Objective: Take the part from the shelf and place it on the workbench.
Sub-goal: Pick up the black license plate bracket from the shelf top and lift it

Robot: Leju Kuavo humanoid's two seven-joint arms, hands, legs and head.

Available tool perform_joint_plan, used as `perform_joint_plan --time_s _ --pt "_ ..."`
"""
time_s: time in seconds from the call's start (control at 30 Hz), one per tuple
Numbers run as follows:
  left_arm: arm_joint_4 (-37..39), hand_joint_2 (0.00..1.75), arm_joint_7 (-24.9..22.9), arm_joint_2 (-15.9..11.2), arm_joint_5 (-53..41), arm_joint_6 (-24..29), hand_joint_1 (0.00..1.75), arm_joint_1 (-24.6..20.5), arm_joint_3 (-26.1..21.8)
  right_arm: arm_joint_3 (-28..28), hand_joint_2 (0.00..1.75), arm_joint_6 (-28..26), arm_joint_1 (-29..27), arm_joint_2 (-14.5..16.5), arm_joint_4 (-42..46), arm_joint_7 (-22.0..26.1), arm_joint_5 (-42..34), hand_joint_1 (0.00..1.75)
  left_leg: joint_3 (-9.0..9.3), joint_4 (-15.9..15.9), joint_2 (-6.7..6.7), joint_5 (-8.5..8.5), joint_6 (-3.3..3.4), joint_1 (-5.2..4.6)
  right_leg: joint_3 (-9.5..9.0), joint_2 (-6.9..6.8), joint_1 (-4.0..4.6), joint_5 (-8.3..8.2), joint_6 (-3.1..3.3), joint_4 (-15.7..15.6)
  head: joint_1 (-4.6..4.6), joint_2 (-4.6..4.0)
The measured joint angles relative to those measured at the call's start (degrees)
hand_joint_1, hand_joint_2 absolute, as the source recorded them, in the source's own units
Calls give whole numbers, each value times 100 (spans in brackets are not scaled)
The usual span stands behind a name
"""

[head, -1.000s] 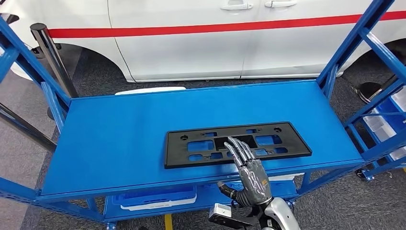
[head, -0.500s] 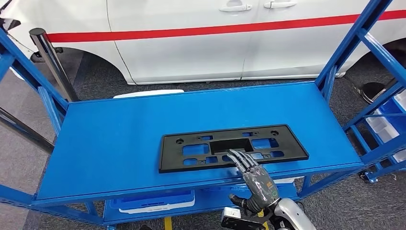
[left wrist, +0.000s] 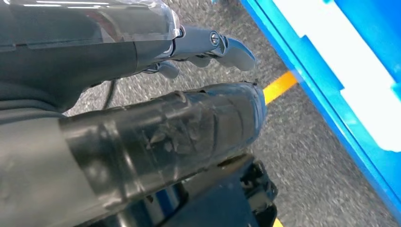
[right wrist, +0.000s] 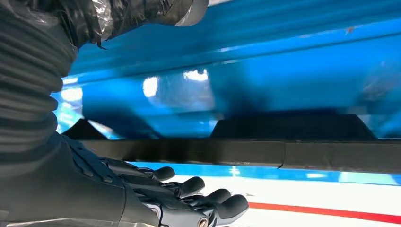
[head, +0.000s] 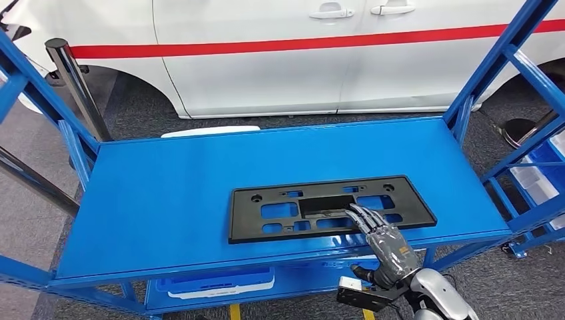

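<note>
part: flat black plastic plate (head: 331, 208) with cutouts and holes, lies flat on the blue shelf (head: 173, 193), near its front edge, right of centre
right hand: (head: 385, 241) fingers stretched out over the part's near edge, tips resting on or just above it; nothing gripped, thumb below the shelf edge
right wrist view: part edge (right wrist: 236, 152) seen as a dark strip, fingers (right wrist: 198, 194) straight and apart beside it
left hand: (left wrist: 208, 45) hangs by the floor, fingers open, nearly straight, holds nothing that I can see
handling guess: light, thin, stiff but may flex along its length; smooth plastic, likely slippery; lies flush so hard to get fingers under
where to hold: near long edge by the middle, fingers on top and thumb under after sliding it past the shelf lip; or hook through a cutout
risk: one-hand grip off centre would let it tilt or slip
behind: white car (head: 333, 53) with red stripe; bin (head: 220, 283) on the lower shelf
</note>
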State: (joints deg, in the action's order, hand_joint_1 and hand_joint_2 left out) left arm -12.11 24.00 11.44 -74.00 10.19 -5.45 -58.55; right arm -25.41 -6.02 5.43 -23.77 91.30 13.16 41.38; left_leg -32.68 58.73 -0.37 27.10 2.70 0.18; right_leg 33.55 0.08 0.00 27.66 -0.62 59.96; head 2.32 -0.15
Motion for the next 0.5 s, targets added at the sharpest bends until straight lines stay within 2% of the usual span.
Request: perform_joint_plan --time_s 0.07,0.13,0.17,0.2,0.23,0.3,0.33,0.37,0.4,0.5 --pt "0 0 -1 1 -5 -3 0 -15 0 35 175 31 17 -73 22 6 -30 0 13 -32 9 -24 46 18 190 0 -31 275 -58 434 4 0" --pt "0 0 -2 1 -9 -9 0 -22 0 56 175 58 25 -114 28 20 -64 0 10 -33 11 -25 58 14 530 -1 -62 599 -109 1151 4 0" --pt "0 0 -7 1 -14 -14 0 -18 0 59 175 90 25 -124 28 44 -110 0 10 -32 12 -23 57 13 653 -2 -77 656 -128 1396 4 0" --pt "0 0 -15 1 -25 -17 0 -15 1 61 175 138 27 -128 28 90 -186 0 13 -30 11 -21 56 13 690 -3 -91 608 -141 1455 3 0" --pt "0 0 -26 2 -38 -23 0 -15 3 61 175 197 40 -128 28 149 -277 0 21 -29 8 -16 52 14 618 -3 -106 455 -148 1289 3 0" --pt "0 0 -57 4 -84 -36 0 -24 17 57 175 336 131 -125 25 281 -430 0 40 -27 2 0 29 11 260 -2 -129 66 -150 546 4 0" --pt "0 0 -73 5 -106 -44 0 -34 31 44 175 409 223 -120 17 329 -457 0 37 -18 2 9 5 1 110 3 -123 -50 -138 214 3 0" --pt "0 0 -90 5 -133 -50 0 -48 47 19 175 485 340 -111 5 362 -455 0 26 -15 3 9 -25 -7 23 7 -111 -101 -121 7 2 0" --pt "0 0 -103 6 -155 -57 0 -64 67 -28 175 565 482 -99 -17 379 -434 0 10 -15 6 4 -56 -13 9 14 -92 -86 -99 -58 0 0" --pt "0 0 -138 10 -207 -85 0 -121 131 -287 175 853 999 -24 -132 362 -379 0 -38 30 10 37 -154 -3 30 21 -82 -128 3 -101 -3 0"
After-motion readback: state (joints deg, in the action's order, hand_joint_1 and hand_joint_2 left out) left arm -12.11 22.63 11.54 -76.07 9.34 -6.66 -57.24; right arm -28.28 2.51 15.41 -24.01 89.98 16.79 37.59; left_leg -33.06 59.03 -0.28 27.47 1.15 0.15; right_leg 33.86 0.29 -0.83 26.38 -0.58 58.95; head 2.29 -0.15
